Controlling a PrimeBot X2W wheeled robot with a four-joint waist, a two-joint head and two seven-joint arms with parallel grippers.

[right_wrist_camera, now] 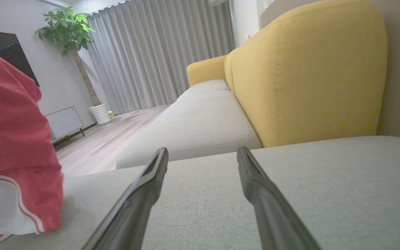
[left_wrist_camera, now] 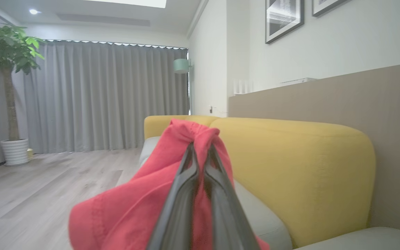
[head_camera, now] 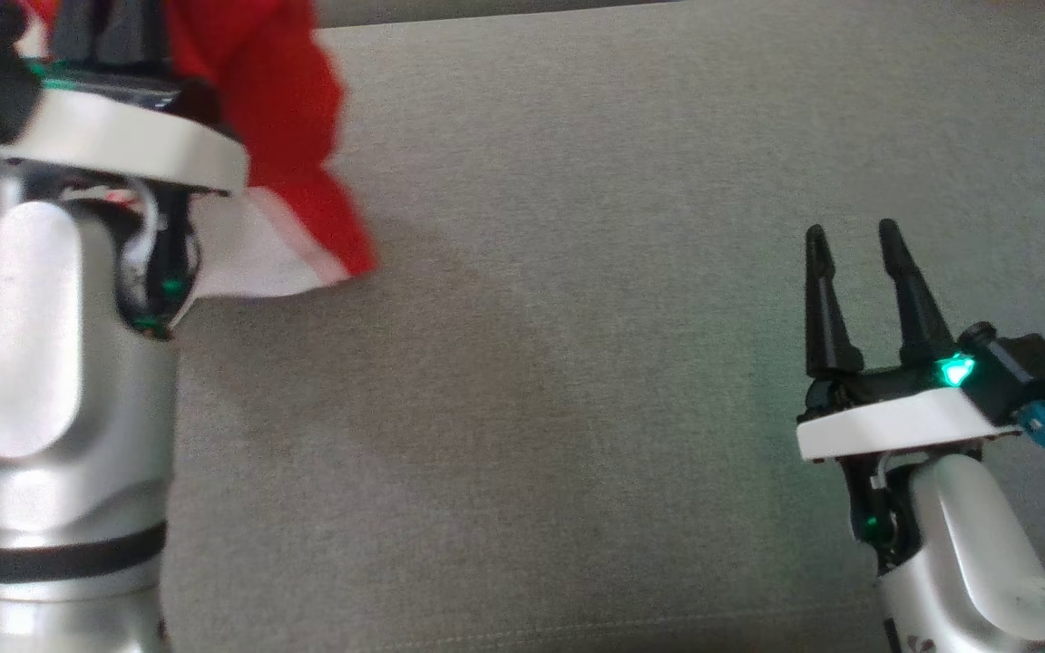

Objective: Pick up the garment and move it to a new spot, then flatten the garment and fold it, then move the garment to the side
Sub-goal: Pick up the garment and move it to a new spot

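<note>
Garment (left_wrist_camera: 134,205), red with white trim, hangs pinched in left claw (left_wrist_camera: 201,147); right claw (head_camera: 852,231) agape.

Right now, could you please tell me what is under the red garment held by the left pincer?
Grey sofa cushion shows beneath the garment, gripped by the left pincer. Whatever lies directly under the cloth is covered by it and the forearm.
</note>
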